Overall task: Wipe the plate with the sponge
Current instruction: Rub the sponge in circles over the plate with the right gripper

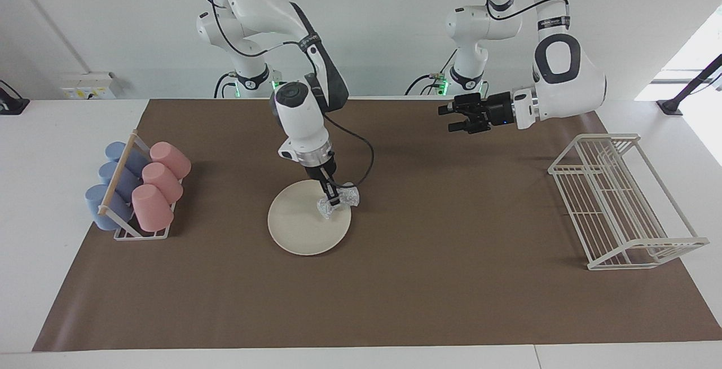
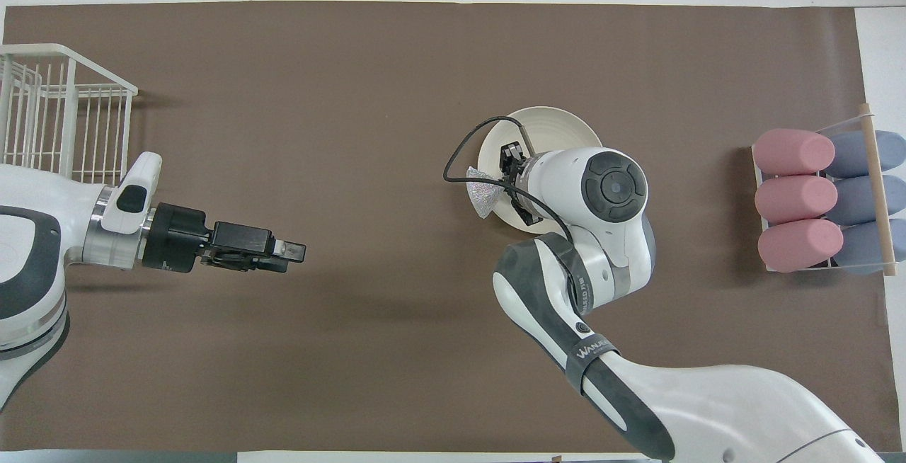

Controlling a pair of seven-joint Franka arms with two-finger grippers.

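The cream-white plate (image 1: 304,228) lies flat on the brown mat near the middle of the table; it also shows in the overhead view (image 2: 548,127), partly covered by the right arm. My right gripper (image 1: 334,200) (image 2: 497,187) points down and is shut on the silvery speckled sponge (image 1: 341,202) (image 2: 483,192). The sponge is held in the air over the plate's edge toward the left arm's end and overhangs the rim a little. My left gripper (image 1: 450,118) (image 2: 296,253) is open and empty, and waits in the air over bare mat, well apart from the plate.
A rack with pink cups (image 1: 161,185) (image 2: 796,197) and blue cups (image 1: 110,185) lying on their sides stands at the right arm's end. A white wire dish rack (image 1: 620,200) (image 2: 60,109) stands at the left arm's end. A brown mat (image 1: 451,279) covers the table.
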